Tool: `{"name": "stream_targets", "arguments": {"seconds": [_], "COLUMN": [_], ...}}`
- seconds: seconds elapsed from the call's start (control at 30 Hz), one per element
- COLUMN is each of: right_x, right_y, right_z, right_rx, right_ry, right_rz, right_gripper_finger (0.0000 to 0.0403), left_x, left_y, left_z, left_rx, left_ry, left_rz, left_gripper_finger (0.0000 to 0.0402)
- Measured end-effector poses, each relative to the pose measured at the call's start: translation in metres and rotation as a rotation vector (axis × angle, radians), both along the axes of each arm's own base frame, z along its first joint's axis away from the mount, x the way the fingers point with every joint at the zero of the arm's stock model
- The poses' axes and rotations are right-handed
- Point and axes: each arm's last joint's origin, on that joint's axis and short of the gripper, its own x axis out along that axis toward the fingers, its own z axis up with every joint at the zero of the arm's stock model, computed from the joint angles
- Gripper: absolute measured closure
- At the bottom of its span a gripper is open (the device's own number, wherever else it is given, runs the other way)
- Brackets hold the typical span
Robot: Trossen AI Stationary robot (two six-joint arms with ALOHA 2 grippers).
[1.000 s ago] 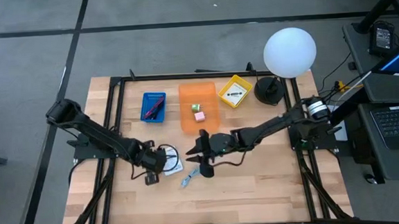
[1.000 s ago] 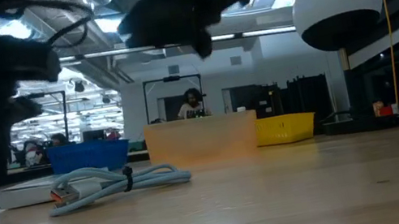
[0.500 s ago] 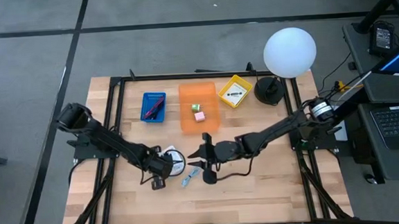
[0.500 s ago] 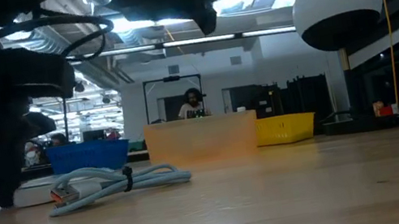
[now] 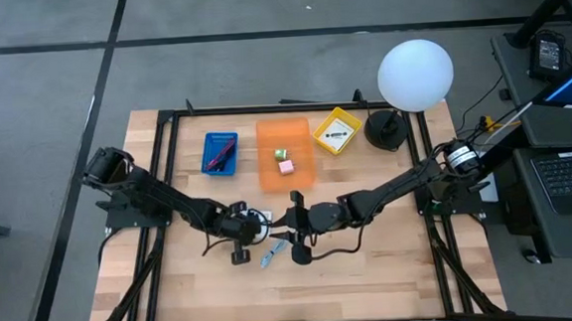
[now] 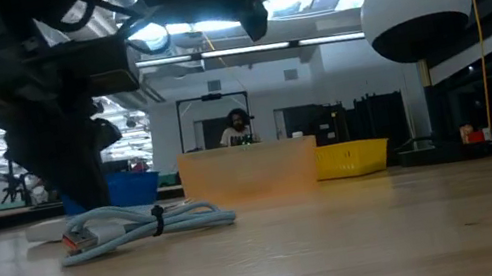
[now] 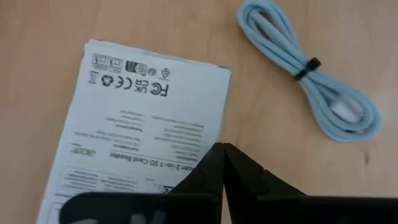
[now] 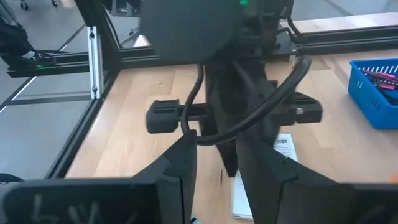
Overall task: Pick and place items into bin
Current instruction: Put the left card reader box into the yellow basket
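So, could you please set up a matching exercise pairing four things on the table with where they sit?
1. white packet
2. light-blue cord
3. pink cube
4. dark-red cord

a. in the orange bin
b. in the blue bin
c. under the left gripper
d. loose on the wood beside the packet

Pairs: 1-c, 2-d, 3-a, 4-b

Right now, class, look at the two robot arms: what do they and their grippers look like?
Both arms are dark, slim and jointed. The left gripper and right gripper each have two black tapering fingers. A black cable loops along the left arm; a green light glows on it in the right wrist view.
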Motion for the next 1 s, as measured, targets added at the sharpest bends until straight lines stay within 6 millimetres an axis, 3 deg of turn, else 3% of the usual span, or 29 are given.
{"name": "stream_targets", "arguments": {"seconds": [0.23,0.53,0.8,1.0], "right_x": [0.0,0.0,-0.001,-0.001], "right_y": [0.0,0.0,0.0,-0.001], "right_z": [0.0,-0.001,-0.002,-0.002], "right_rx": [-0.002,-0.005,-0.008,-0.005], "right_ry": [0.002,0.015,0.025,0.027], "right_rz": [0.0,-0.001,-0.002,-0.004], "right_gripper_finger": [0.0297,0.0297,0.0297,0.0297], "left_x": [0.003,-0.017,-0.045,-0.044], "left_y": [0.009,0.011,0.021,0.029], "left_z": [0.01,0.043,0.022,0.018], "left_rx": [0.062,0.167,0.23,0.246], "left_ry": [0.038,0.087,0.175,0.17], "left_rz": [-0.077,-0.058,0.049,0.072], "left_gripper_finger": [0.04,0.04,0.04,0.04]}}
